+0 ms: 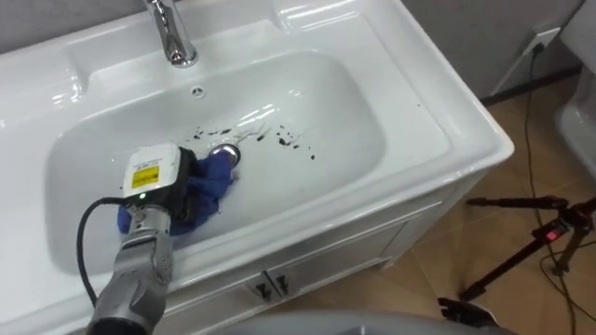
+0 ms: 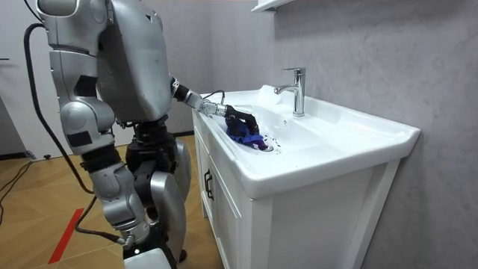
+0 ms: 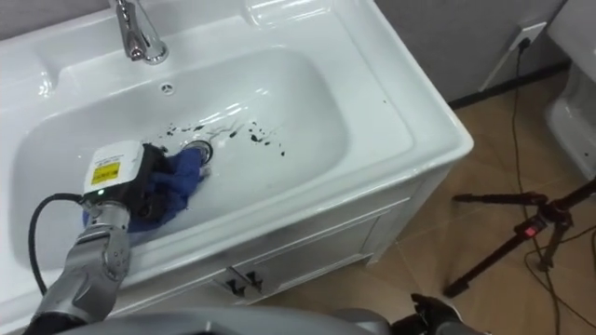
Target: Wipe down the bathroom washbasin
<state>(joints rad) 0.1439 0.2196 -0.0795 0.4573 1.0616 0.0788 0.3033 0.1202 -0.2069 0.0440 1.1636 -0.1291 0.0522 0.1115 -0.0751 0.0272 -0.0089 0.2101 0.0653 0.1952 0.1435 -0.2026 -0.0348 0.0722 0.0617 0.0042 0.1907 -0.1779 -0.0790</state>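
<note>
Standing at white basin [image 1: 438, 121], L arm reaching down into bowl over front edge. Bunching blue cloth [image 1: 212, 181] in L hand [image 1: 177, 181], fingers curling round it, pressing it just beside drain [image 1: 226, 154], prob. for sweeping black specks [image 1: 284, 140] w/ wadded edge. R hand [image 2: 140, 250] hanging by leg.

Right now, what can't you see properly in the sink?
Drain: left eye view, half covered by the blue cloth.
Faucet, its top: cut off by the left eye view's upper edge.
Basin, its bottom: room view, partly hidden behind the near rim.
</note>
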